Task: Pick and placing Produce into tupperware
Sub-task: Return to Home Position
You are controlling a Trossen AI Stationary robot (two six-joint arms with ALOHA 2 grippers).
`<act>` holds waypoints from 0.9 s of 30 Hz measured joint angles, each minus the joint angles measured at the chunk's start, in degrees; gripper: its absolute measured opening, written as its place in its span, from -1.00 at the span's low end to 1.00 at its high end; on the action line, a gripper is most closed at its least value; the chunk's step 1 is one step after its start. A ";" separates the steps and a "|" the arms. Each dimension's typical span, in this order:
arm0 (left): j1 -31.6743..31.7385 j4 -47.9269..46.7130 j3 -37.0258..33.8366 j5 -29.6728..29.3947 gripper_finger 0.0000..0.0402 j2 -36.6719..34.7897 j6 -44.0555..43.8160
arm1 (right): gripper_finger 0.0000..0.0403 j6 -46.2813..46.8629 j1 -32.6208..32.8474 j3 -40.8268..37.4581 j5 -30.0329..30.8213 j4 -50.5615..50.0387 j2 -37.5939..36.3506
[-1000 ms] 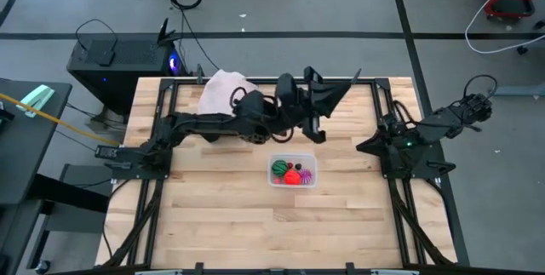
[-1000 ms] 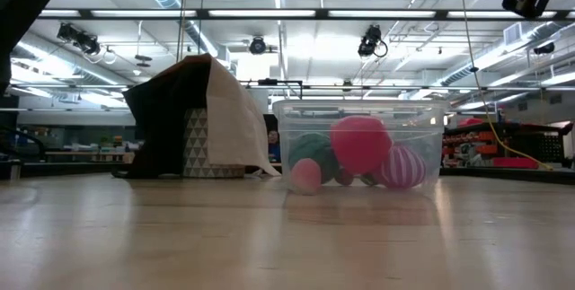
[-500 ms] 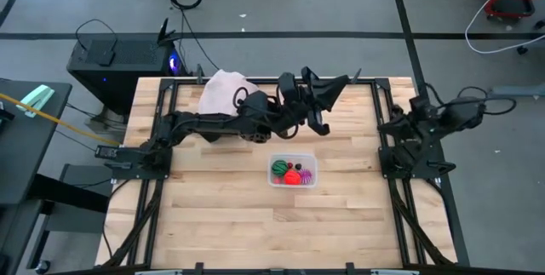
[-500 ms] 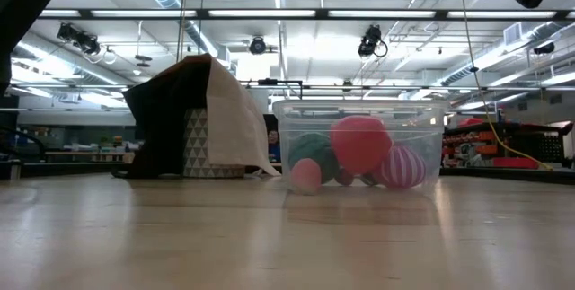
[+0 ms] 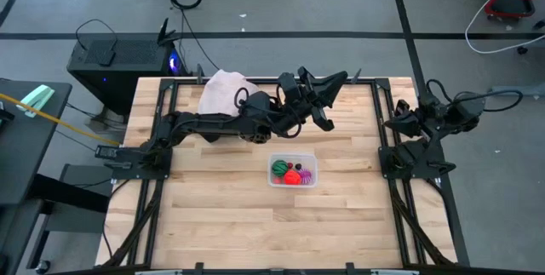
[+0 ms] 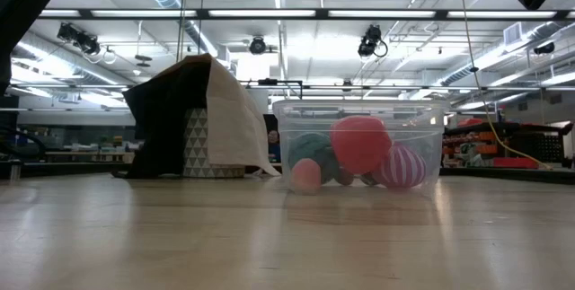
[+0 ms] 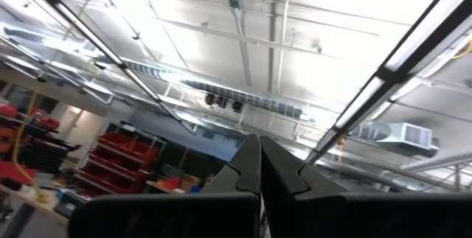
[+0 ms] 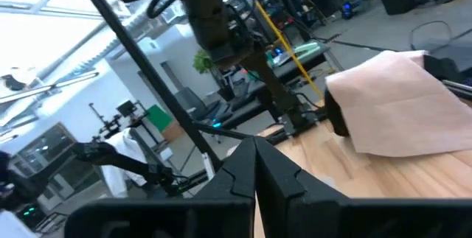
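The clear tupperware (image 5: 293, 173) stands on the wooden table right of its middle. Inside it lies the produce: a red ball (image 6: 359, 143), a green piece (image 6: 312, 152), a striped purple piece (image 6: 402, 166) and a small pink piece (image 6: 306, 175). My left gripper (image 5: 342, 77) is shut and empty, raised high beyond the tub's far side. It points up at the ceiling in the left wrist view (image 7: 259, 166). My right gripper (image 5: 390, 126) is shut and empty, drawn back over its base at the table's right edge. It points level across the table (image 8: 254, 157).
A pale pinkish cloth lies draped over a patterned box at the far left of the table, left of the tub in the low view (image 6: 193, 119). Black rails (image 5: 387, 122) run along the table's left and right sides. Bare wood (image 5: 281, 224) lies between the tub and the near edge.
My right arm has folded back, and its gripper has drawn away from the tub toward the table's right edge. My left gripper has stayed in place high above the table and turned a little about its wrist. The tub and the produce have not moved.
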 joint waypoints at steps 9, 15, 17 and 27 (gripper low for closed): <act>2.85 28.94 0.02 14.12 -0.99 0.00 4.76 | -0.96 1.69 -0.01 -2.15 -0.55 -0.16 0.00; 2.68 37.49 0.12 24.06 -0.99 -2.69 14.42 | -0.96 3.68 0.02 -2.04 -1.07 -0.12 0.00; 2.86 38.48 0.17 25.15 -1.00 -2.99 14.50 | -0.96 3.86 0.01 -2.00 -1.38 -0.18 0.00; 4.44 43.14 -24.09 23.81 -1.00 -15.42 16.48 | -0.96 6.14 0.02 -1.72 -1.36 -0.12 -0.01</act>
